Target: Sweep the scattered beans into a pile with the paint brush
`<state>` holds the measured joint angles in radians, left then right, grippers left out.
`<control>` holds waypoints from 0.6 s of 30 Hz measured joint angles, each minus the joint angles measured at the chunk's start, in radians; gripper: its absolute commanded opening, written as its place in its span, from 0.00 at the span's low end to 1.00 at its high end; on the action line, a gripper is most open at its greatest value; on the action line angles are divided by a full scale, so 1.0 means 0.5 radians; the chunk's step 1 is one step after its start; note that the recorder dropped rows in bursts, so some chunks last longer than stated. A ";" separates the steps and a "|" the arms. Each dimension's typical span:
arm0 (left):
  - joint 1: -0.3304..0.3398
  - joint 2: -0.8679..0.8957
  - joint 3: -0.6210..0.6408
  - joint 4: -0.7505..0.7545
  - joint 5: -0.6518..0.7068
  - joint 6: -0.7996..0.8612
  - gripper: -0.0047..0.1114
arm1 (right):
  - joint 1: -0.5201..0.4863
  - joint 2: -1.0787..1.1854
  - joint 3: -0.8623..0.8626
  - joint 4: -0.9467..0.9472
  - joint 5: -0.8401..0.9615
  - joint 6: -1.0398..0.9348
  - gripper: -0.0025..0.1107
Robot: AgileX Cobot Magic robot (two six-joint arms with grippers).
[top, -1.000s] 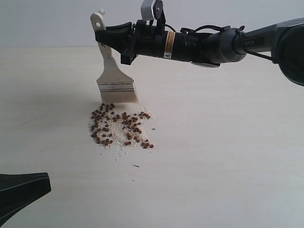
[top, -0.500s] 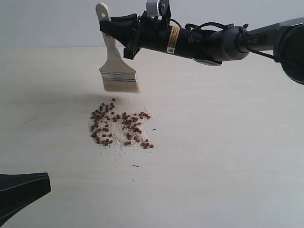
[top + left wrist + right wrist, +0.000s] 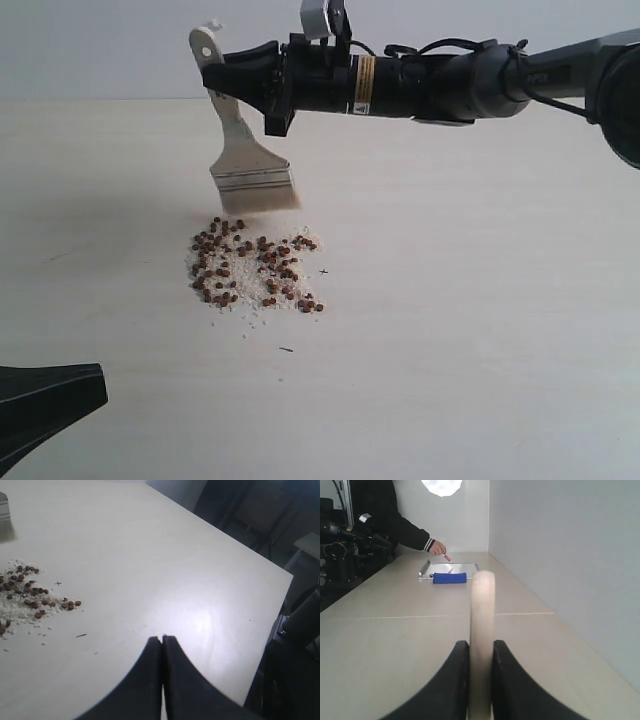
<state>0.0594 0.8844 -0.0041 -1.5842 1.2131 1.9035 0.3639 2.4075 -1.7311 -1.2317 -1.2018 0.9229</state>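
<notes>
The beans (image 3: 250,268) lie as one pile of reddish-brown grains and pale crumbs on the light table (image 3: 470,330). The paint brush (image 3: 250,170) hangs bristles-down just behind the pile's far edge, its white bristles (image 3: 262,200) close above the first beans; contact with the table is unclear. My right gripper (image 3: 213,78) is shut on the cream handle (image 3: 483,605), near the holed end. My left gripper (image 3: 162,639) is shut and holds nothing, low at the near left corner (image 3: 50,400). In the left wrist view the beans (image 3: 30,592) lie off to one side of it.
A small dark sliver (image 3: 286,349) lies in front of the pile. The table's edge (image 3: 270,630) drops off beside the left gripper. Far along the table in the right wrist view sit a metal tray (image 3: 427,569), a blue roll (image 3: 449,578) and a person's hand (image 3: 438,547).
The right gripper lifted the brush off the pile's far edge, then lowered it again, ending slightly right of where it started. The beans and left gripper have not moved.
</notes>
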 measured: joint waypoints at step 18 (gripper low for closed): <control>0.000 0.000 0.000 0.000 0.000 0.000 0.04 | -0.001 -0.183 -0.003 -0.423 -0.018 0.596 0.02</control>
<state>0.0594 0.8844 -0.0041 -1.5842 1.2131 1.9035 0.3633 2.3158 -1.7325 -1.4430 -1.2110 1.2208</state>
